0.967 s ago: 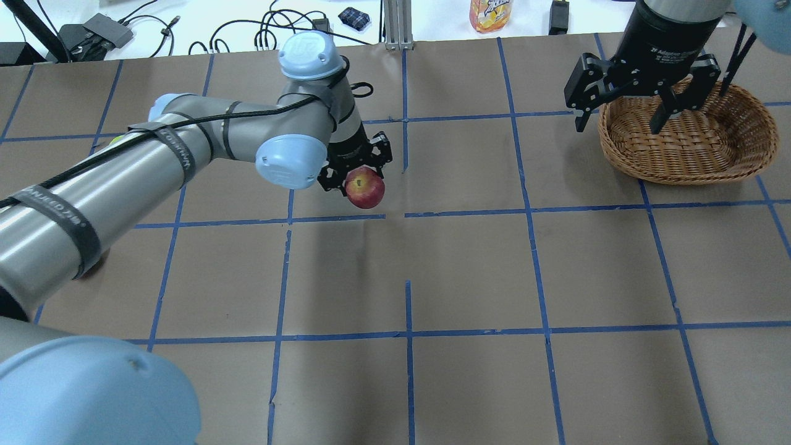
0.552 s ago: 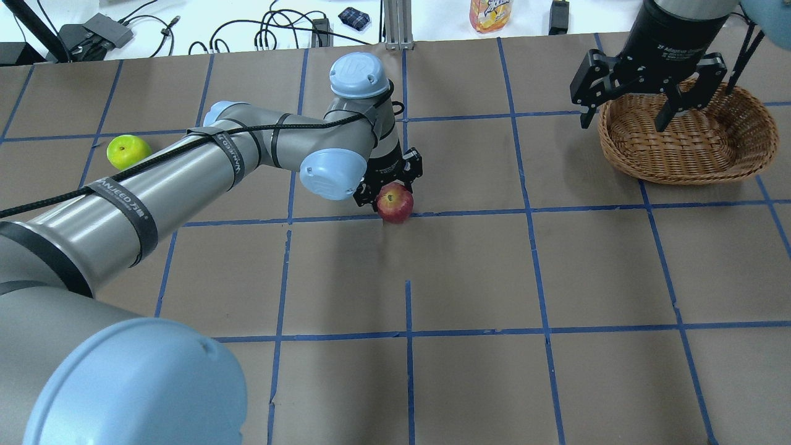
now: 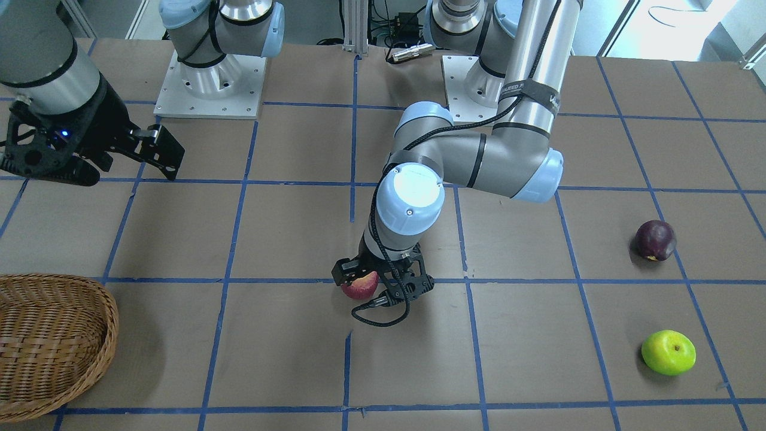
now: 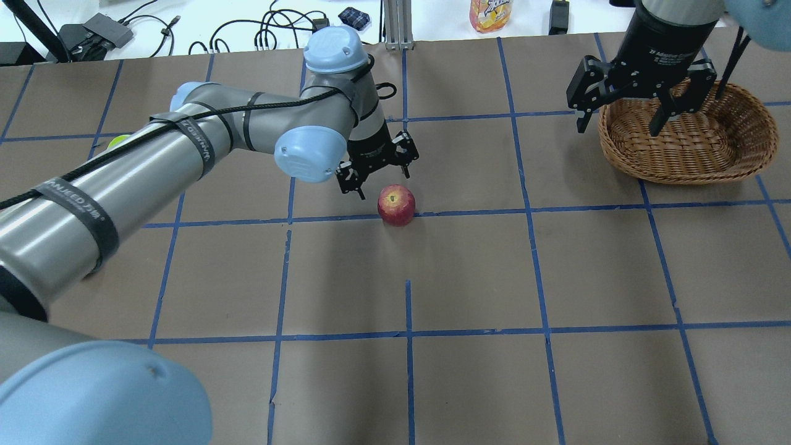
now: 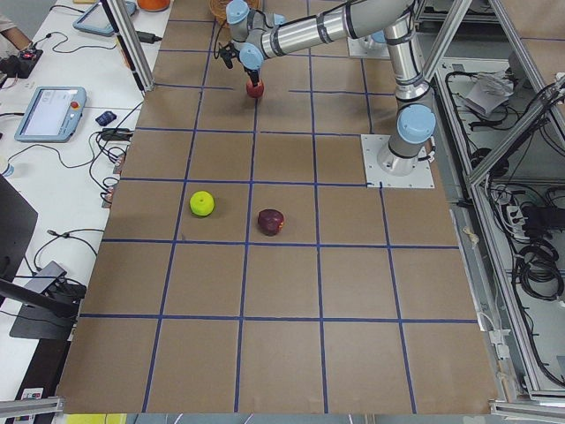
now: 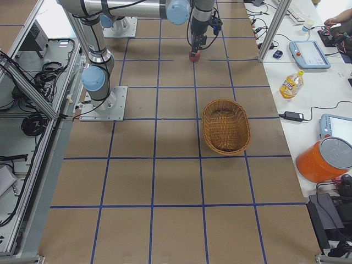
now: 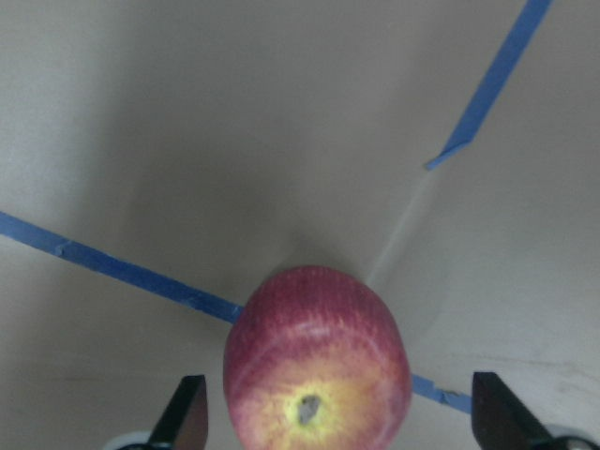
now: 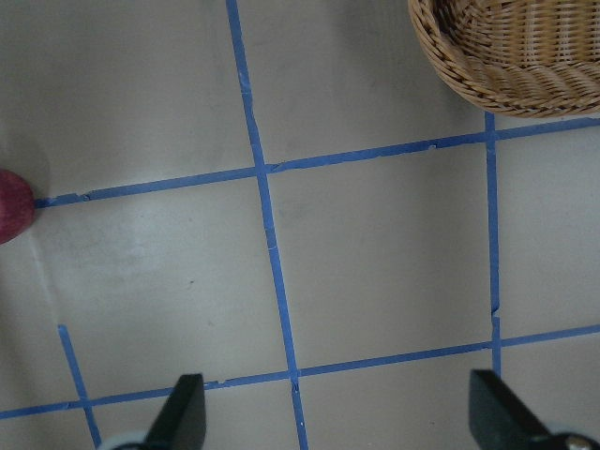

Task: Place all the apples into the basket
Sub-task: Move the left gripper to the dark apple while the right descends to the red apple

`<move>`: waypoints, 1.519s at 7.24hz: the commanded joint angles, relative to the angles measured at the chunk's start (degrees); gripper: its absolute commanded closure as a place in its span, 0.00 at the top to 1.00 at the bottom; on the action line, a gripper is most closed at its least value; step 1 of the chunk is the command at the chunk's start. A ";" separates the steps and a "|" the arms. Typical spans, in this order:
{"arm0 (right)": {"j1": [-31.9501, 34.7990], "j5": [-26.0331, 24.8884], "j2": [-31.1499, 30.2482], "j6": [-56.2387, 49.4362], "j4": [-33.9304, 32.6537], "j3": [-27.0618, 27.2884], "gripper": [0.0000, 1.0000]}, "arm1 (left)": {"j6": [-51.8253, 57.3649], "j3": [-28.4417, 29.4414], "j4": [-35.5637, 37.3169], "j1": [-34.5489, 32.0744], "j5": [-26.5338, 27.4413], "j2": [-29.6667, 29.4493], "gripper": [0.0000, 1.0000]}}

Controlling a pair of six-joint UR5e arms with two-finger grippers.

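The red apple with yellowish streaks rests on the table on a blue tape line. My left gripper is open just behind and above it, and in the left wrist view the apple lies between the spread fingertips. The dark maroon apple and the lime green apple lie on the table far over on my left side. The wicker basket stands at the far right. My right gripper is open and empty high above the table, to the left of the basket and nearer to me.
The table is brown paper with a blue tape grid. My left arm stretches across the left half and hides most of the green apple in the overhead view. Cables, a snack bag and devices lie beyond the far edge.
My left gripper carried the red apple to the right, set it down on the tape line, opened and drew back from it. My right gripper stayed by the basket.
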 commanded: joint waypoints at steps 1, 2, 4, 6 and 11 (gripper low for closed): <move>1.51 0.96 3.04 3.25 0.05 -0.35 1.00 | 20.17 -0.69 -9.15 10.43 1.77 6.12 1.00; 3.96 2.35 4.79 8.33 -2.48 -0.35 1.00 | 28.80 -1.13 -9.97 14.49 6.05 7.71 1.00; 13.96 1.93 10.84 19.24 -14.40 -0.70 1.00 | 45.77 -1.40 -10.93 22.75 12.05 8.95 1.00; 18.12 2.37 14.37 28.98 -19.70 -0.26 1.00 | 62.27 -6.90 -11.65 31.61 22.99 11.32 1.00; 26.22 2.45 24.48 39.58 -27.11 -0.78 1.00 | 100.47 -13.08 1.50 47.13 24.28 8.09 1.00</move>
